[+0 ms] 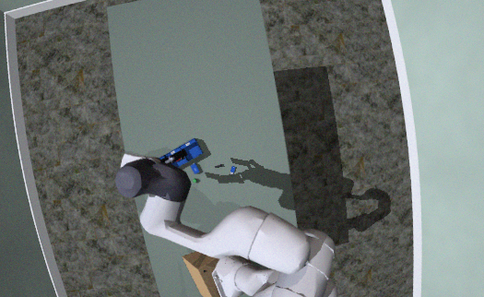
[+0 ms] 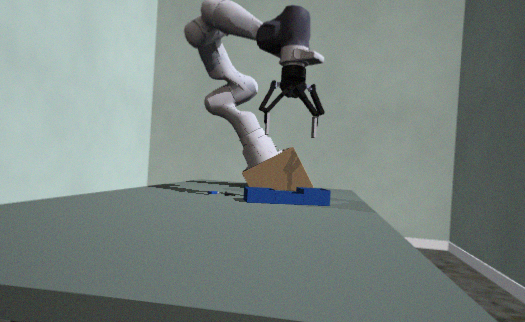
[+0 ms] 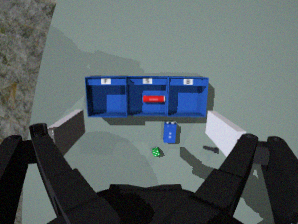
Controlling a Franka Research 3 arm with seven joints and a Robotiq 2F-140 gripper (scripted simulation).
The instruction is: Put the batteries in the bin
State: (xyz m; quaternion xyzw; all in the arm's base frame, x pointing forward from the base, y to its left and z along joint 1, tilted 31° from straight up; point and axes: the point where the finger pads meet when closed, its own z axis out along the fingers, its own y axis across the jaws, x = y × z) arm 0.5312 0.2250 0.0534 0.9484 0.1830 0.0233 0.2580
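My gripper hangs wide open and empty, well above the blue three-compartment bin. In the wrist view the bin lies between my spread fingers, and a red cylinder lies in its middle compartment. The compartment labels are too small to read. A blue battery-like block stands on the table just in front of the bin. A small green item and a small dark item lie nearer me. In the overhead view the bin, the blue block and another small blue piece show beside my wrist.
A tan cardboard box stands behind the bin at the arm's base. The table's long edges run close to the bin on one side. The arm's shadow falls across the table near the small items.
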